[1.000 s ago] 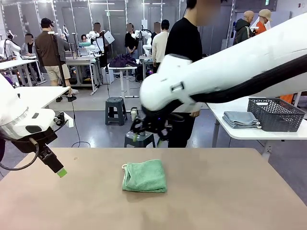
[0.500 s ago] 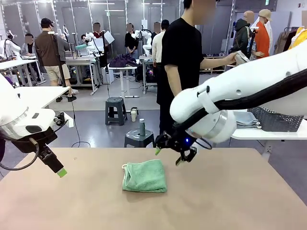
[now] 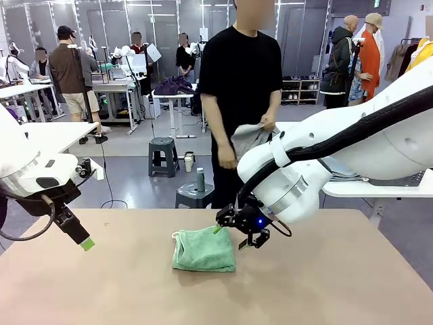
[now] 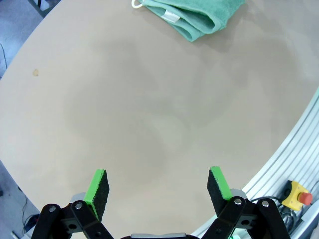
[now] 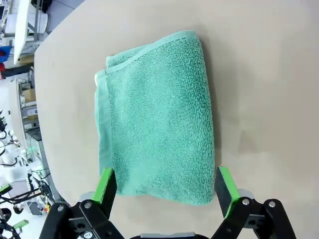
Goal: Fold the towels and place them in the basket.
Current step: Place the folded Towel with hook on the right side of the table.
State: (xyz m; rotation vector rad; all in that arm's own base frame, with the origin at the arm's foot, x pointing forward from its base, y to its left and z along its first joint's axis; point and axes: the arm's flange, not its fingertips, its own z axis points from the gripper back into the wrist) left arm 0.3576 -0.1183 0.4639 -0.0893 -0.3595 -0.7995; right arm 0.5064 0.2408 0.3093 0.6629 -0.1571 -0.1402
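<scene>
A green towel [image 3: 203,249] lies folded on the bench [image 3: 338,284], near the middle of the front view. A small pale loop sticks out at its upper left corner. The right gripper [image 3: 230,236] hangs just over the towel's upper right corner. Its jaws are wide apart and hold nothing. In the right wrist view the towel's near edge lies between the two green pads. The left gripper [image 4: 158,181] is at the left of the front view, well apart from the towel. Its jaws are wide apart too, with nothing in them. A person [image 3: 240,81] stands at the far side and holds a grey cloth [image 3: 249,139].
</scene>
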